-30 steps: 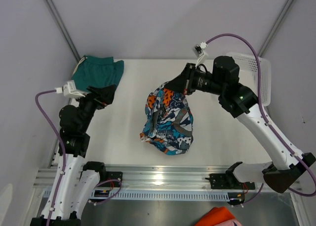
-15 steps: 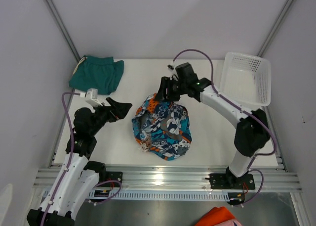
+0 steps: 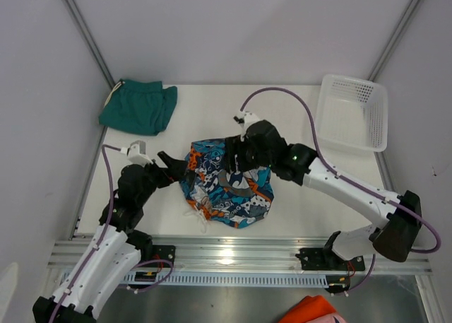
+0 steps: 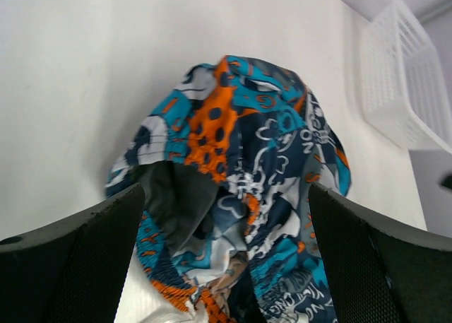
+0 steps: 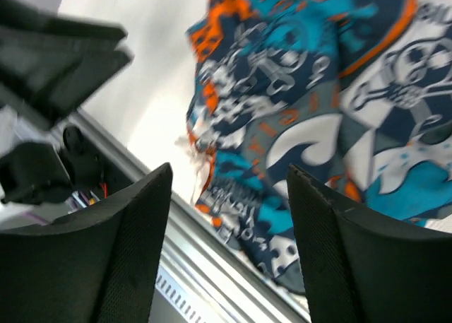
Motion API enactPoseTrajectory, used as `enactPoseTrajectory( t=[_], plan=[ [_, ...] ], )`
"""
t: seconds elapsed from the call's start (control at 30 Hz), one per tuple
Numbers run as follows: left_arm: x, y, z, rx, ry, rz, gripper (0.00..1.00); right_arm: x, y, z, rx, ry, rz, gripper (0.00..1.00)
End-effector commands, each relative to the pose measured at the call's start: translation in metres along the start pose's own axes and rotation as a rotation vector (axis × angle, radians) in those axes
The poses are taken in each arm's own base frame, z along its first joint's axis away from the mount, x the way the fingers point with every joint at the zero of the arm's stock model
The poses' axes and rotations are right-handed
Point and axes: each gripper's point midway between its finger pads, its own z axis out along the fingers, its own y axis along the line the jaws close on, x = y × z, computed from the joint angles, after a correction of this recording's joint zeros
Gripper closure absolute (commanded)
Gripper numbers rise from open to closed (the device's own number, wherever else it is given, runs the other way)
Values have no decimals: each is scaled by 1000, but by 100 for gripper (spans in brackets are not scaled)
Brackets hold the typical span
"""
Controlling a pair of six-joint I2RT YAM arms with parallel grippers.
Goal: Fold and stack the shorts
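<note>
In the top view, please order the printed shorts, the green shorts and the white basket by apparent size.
Largest: printed shorts and white basket, too alike to rank.
Smallest: green shorts.

A crumpled pair of soft fabric shorts (image 4: 240,160) in a busy orange, blue, white and navy print lies heaped on the plain white tabletop (image 4: 85,75). Its dark grey lining shows in an open fold on the near left. The left gripper (image 4: 224,196) stands with its jaws spread wide, and its two black textured fingers (image 4: 70,266) flank the near part of the heap. Whether they touch the fabric cannot be told. A white plastic mesh basket (image 4: 402,75) sits at the tabletop's far right edge, apart from the shorts.
</note>
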Motion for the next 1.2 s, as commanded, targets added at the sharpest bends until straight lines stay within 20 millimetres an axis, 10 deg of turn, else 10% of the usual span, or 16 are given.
enactPoseTrajectory(
  t=[0.0,0.43,0.83,0.93,1.0,1.17],
  plan=[
    [-16,21,-12,-121,-103,-35,1,32,1,0,124,1,-87,34],
    [-11,11,-29,-96,-55,-64,1,126,53,45,278,59,-252,29],
    [15,-30,-51,122,130,-21,2,157,17,77,510,87,-298,29],
    [26,-34,-54,152,186,-24,2,156,10,77,558,88,-307,56],
    [28,-35,-54,158,201,-21,2,153,8,72,582,77,-292,93],
    [33,-44,-55,208,225,-23,2,134,23,51,469,-17,-218,100]
  ],
)
